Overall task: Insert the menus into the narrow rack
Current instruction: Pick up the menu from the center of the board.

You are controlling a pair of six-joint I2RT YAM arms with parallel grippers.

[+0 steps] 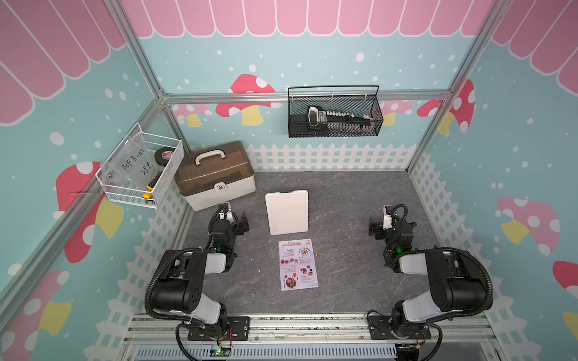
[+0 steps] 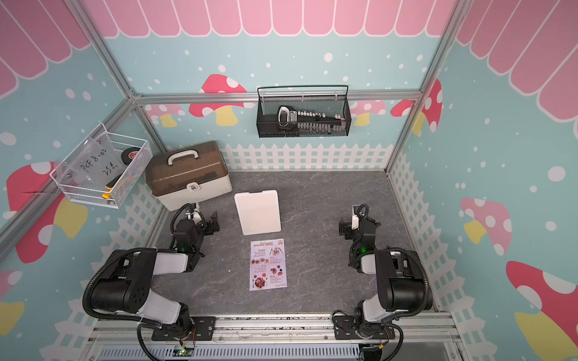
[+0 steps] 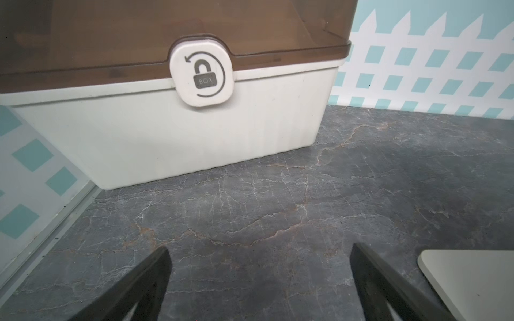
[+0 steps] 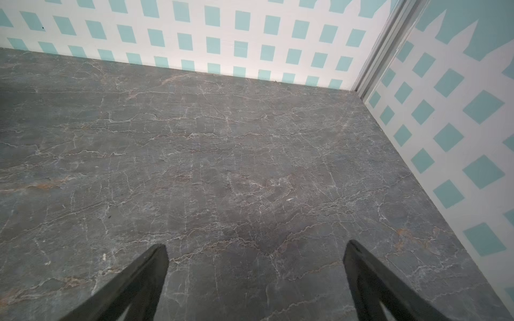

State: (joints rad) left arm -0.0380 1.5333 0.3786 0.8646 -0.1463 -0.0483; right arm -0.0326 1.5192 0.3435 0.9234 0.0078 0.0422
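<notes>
**Position.** We found the menu point(image 1: 298, 265) lying flat and face up on the table point(image 1: 350, 200), near the front and about the middle. The rack point(image 1: 286, 212) lay flat just beyond it, with a narrow strip of bare table between them and its long sides roughly in line with the menu's. Nothing touched either.

**Grippers.** The left gripper point(image 3: 260, 247) had its jaws spread wide with nothing between them. It sat over bare table in front of the box point(image 3: 194, 125), and a corner of the rack showed at the edge of its wrist view. The right gripper point(image 4: 256, 244) was equally wide and empty, over bare table at the right side, well apart from both items.

**Handling, in our judgement.**
- The menu appeared to be a single thin sheet, light and limp. It would likely crease under a hard pinch and slide on the smooth top.
- Lying flat, it offered no edge to pinch from above. We judged that a corner or short edge would first need lifting, or the sheet sliding.
- The hold would then go close to that edge, with the leading edge kept straight for entry.
- The rack looked stiff but light, and we expected it to shift unless the other gripper steadied it.
- Its far edge appeared notched. We could not tell for certain which edge was open.
</notes>
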